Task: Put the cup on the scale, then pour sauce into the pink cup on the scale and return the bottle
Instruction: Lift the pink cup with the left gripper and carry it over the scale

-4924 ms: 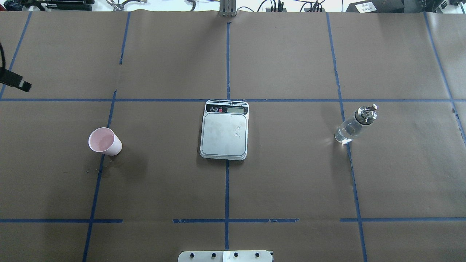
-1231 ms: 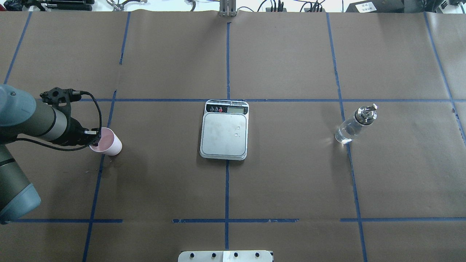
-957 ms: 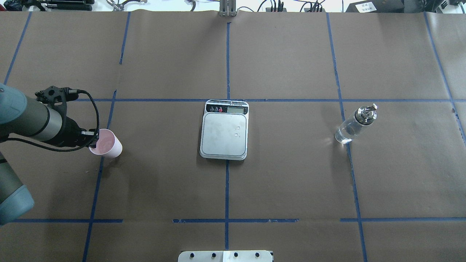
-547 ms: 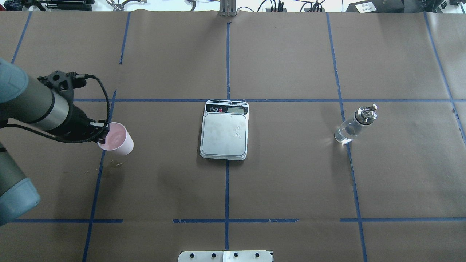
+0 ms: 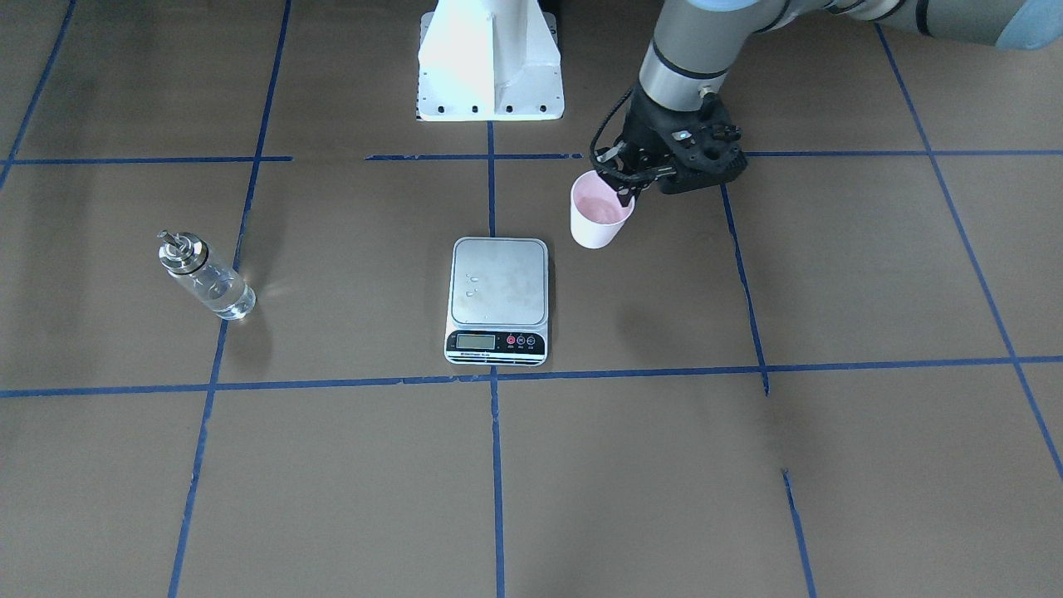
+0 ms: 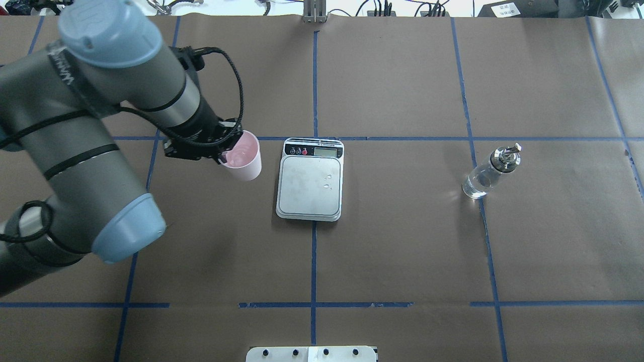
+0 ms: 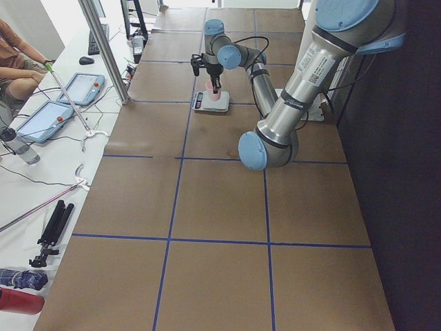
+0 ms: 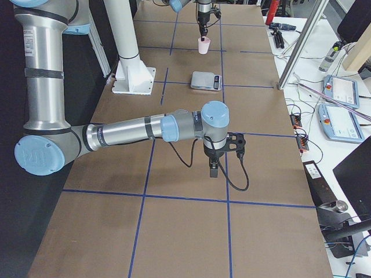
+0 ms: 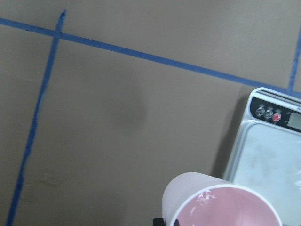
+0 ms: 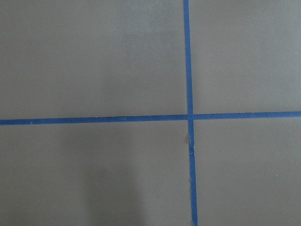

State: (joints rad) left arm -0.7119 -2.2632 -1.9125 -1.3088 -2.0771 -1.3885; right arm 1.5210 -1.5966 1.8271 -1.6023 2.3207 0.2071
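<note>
The left gripper [image 6: 227, 152] is pinched tight on the rim of the cup [image 6: 245, 162]. One finger seems to go inside the cup and one stays outside, but the fingers are mostly hidden. The cup hangs just below the gripper and a bit to its right. It is held up off the table [image 6: 402, 251], with its shadow lying apart from it on the brown paper.

The cup is pale pink and small. It has no handle. It is wide at the top and thinner at the bottom, and it is pink inside too (with a little shine near the bottom). It stands straight up, with its mouth open to the top.

Just to the right of the gripper and the cup lies the scale [image 6: 310, 186], flat on the table. The cup is near its left edge but not over it. The scale has a silver top with a few small drops on it. It also has a black strip with a grey window and tiny buttons.

Far to the right of the gripper, past the scale, stands the bottle [image 6: 490, 172]. It is clear glass with a shiny silver cap and a thin spout.

The right gripper [image 8: 213, 169] points down over bare paper, well apart from everything. I cannot tell how its fingers are set.
</note>
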